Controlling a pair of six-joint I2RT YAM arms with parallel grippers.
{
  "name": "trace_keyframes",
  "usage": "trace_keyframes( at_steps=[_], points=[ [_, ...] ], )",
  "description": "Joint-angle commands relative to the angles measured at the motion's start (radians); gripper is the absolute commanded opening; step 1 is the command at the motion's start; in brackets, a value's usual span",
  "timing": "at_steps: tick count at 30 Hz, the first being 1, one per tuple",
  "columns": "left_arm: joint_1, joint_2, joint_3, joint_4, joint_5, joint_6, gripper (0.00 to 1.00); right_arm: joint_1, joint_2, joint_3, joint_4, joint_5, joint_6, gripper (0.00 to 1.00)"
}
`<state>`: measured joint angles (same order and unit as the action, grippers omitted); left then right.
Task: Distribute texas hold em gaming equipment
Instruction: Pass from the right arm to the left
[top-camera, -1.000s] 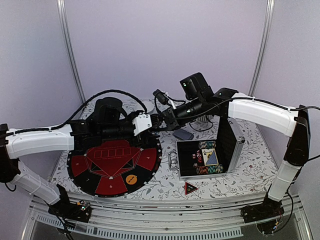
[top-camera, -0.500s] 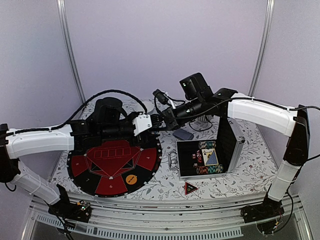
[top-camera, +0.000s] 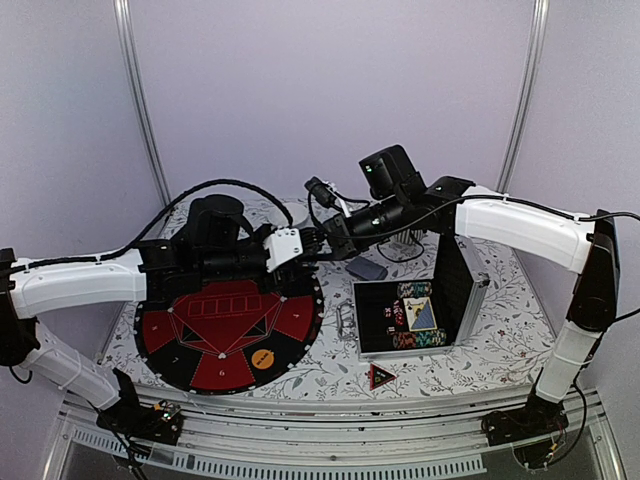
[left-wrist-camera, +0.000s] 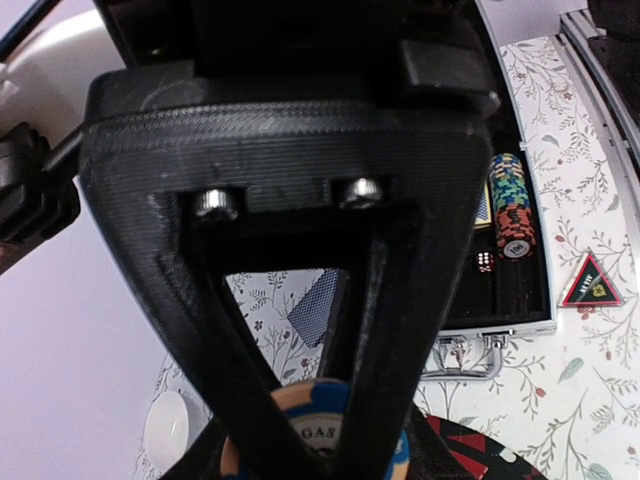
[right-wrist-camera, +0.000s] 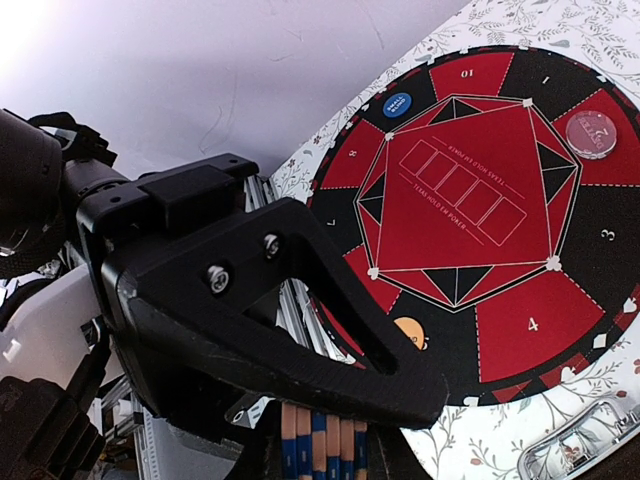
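My two grippers meet tip to tip above the table's middle. The right gripper (top-camera: 331, 237) (right-wrist-camera: 360, 440) is shut on a stack of orange-and-blue striped poker chips (right-wrist-camera: 350, 448), seen edge-on under its finger. The left gripper (top-camera: 311, 243) (left-wrist-camera: 320, 462) has its jaws around an orange-and-blue chip (left-wrist-camera: 312, 415), seen face-on through the finger's cut-out; whether they press on it does not show. A grey-blue deck of cards (top-camera: 367, 269) (left-wrist-camera: 315, 305) lies on the cloth. An orange disc (top-camera: 263, 359) (right-wrist-camera: 409, 332) and a blue disc (right-wrist-camera: 397, 104) sit on the round mat. The red triangular marker (top-camera: 381, 376) (left-wrist-camera: 590, 283) lies near the front.
The red-and-black round poker mat (top-camera: 225, 330) lies under the left arm, with a clear pinkish disc (right-wrist-camera: 591, 133) on it. An open aluminium case (top-camera: 470, 290) at right holds chip stacks (left-wrist-camera: 510, 200), cards and dice. A white bowl (left-wrist-camera: 175, 430) stands behind the mat.
Both arms stay almost still, tip to tip above the table; the left wrist has shifted only very slightly.
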<state>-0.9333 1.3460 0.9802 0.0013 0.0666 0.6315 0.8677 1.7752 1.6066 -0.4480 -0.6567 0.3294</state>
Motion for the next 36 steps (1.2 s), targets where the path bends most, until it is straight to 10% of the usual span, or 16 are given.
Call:
trace_keyframes(
  at_steps=[1,6,18,36],
  points=[
    [-0.011,-0.019,0.000,-0.001,0.000,-0.030,0.00,-0.010,0.012,-0.007,0.009,0.018,0.017,0.08],
    [-0.009,-0.009,0.009,-0.024,-0.016,-0.065,0.00,-0.021,0.005,-0.014,0.007,0.039,0.017,0.38],
    [0.086,0.032,0.052,-0.164,-0.009,-0.273,0.00,-0.060,-0.034,-0.056,-0.004,0.088,0.008,0.63],
    [0.645,0.321,0.086,-0.244,-0.098,-0.854,0.00,-0.137,-0.144,-0.203,-0.038,0.249,-0.051,0.65]
  ],
)
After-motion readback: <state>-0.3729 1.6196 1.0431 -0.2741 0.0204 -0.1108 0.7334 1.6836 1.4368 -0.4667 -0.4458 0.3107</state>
